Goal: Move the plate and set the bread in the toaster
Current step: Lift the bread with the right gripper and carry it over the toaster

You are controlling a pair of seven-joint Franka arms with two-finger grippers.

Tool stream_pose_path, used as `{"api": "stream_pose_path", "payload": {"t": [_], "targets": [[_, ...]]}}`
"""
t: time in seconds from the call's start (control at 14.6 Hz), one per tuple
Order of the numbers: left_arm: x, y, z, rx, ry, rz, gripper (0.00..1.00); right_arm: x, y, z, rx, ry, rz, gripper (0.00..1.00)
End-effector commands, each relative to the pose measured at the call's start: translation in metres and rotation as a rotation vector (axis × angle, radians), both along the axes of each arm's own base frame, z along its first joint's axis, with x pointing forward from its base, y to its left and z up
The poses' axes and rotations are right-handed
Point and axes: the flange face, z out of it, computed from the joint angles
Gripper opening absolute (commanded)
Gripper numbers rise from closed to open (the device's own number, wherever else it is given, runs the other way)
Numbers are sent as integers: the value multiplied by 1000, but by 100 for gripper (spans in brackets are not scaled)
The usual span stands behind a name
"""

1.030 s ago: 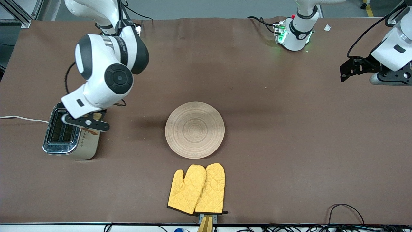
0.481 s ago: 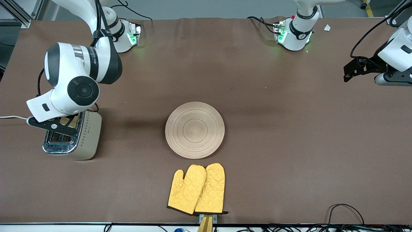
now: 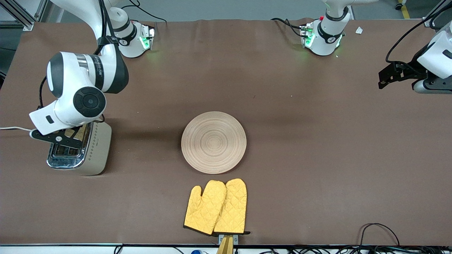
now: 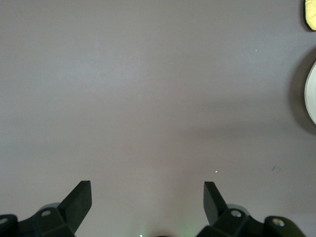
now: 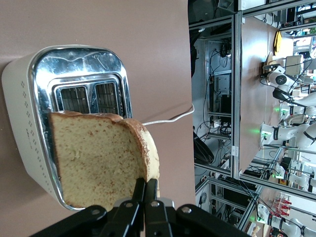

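The cream toaster [image 3: 97, 150] with its chrome top stands at the right arm's end of the table. My right gripper [image 3: 71, 135] hangs over its slots, shut on the edge of the bread [image 3: 79, 133]. In the right wrist view the speckled bread [image 5: 96, 160] stands on edge in my shut right gripper [image 5: 146, 185], above the toaster [image 5: 74, 66] and its two open slots. The round beige plate [image 3: 213, 142] lies bare at the table's middle. My left gripper [image 3: 383, 76] waits open over the left arm's end of the table, and the left wrist view shows it [image 4: 147, 196] open over bare cloth.
A pair of yellow oven mitts [image 3: 216, 207] lies nearer to the front camera than the plate. The toaster's white cord [image 3: 21, 129] runs off the table's end. A black cable loop [image 3: 379, 231] lies at the table's front edge. The plate's rim [image 4: 311, 94] shows in the left wrist view.
My right gripper has carried the bread from beside the toaster's plate-side to over its slots, then nearly stopped. The left arm has drifted slightly outward.
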Motion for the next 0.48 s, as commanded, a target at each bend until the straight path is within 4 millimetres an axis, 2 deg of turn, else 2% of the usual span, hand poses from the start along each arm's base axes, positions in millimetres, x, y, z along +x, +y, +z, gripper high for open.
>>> {"api": "stream_pose_path", "payload": {"t": [0.0, 0.21, 0.27, 0.41], "targets": [[-7, 0, 9, -15, -1, -15, 100, -13, -10, 2, -10, -12, 20, 0], [-7, -2, 12, -15, -9, -19, 100, -13, -11, -6, -1, -14, 39, 0], [-7, -2, 12, -15, -9, -19, 100, -13, -18, -10, -5, -9, 30, 0], [-7, -2, 12, -15, -9, -19, 100, -15, -20, -23, 3, -2, 47, 0]]}}
